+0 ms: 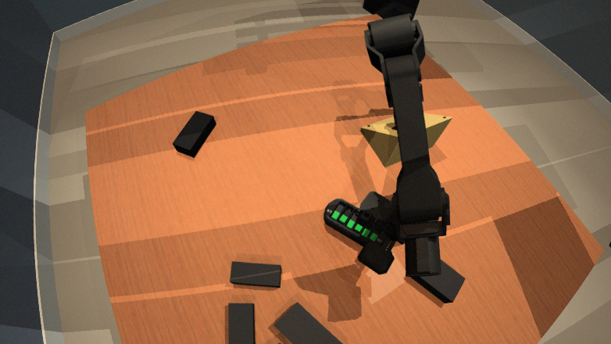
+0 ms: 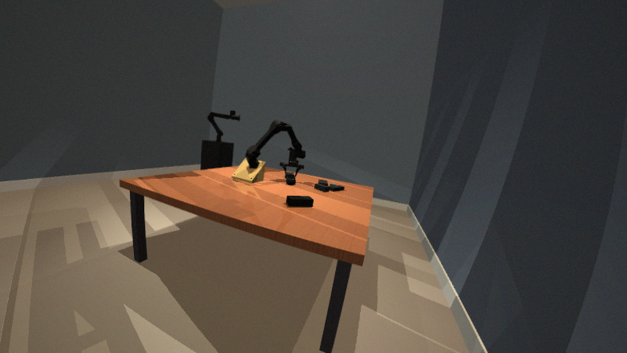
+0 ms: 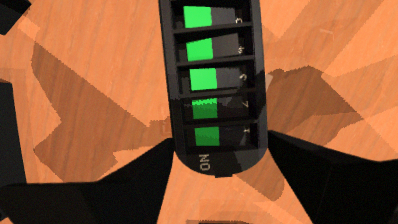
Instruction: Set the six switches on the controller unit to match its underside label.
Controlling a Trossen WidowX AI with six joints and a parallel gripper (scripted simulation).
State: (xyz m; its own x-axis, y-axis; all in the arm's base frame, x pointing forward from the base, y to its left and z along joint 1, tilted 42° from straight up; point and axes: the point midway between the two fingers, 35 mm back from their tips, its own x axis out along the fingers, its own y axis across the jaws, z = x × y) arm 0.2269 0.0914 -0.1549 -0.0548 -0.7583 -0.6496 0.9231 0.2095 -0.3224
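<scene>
The dark grey controller unit (image 1: 338, 225) (image 2: 290, 180) (image 3: 177, 122) is held in my gripper above the bench, its switches facing up. In the top view all six green ends show in a row. The wrist view shows switches 1 to 5, with green ends on the left; 1 and 2 are in shadow. Which ends are pressed down is hard to tell. My gripper (image 1: 376, 233) (image 2: 291, 173) (image 3: 219, 139) is shut on the unit near its ON-marked end, with one finger against each long side. The underside label is hidden.
Dark modules (image 1: 255, 274) (image 1: 241, 323) (image 1: 307, 324) lie at the front, another (image 1: 446, 284) beyond the hand. A black block (image 1: 194, 133) (image 2: 300, 201) lies apart at the left in the top view. The yellow wedge mount (image 1: 435, 123) (image 2: 247, 173) stands behind the unit.
</scene>
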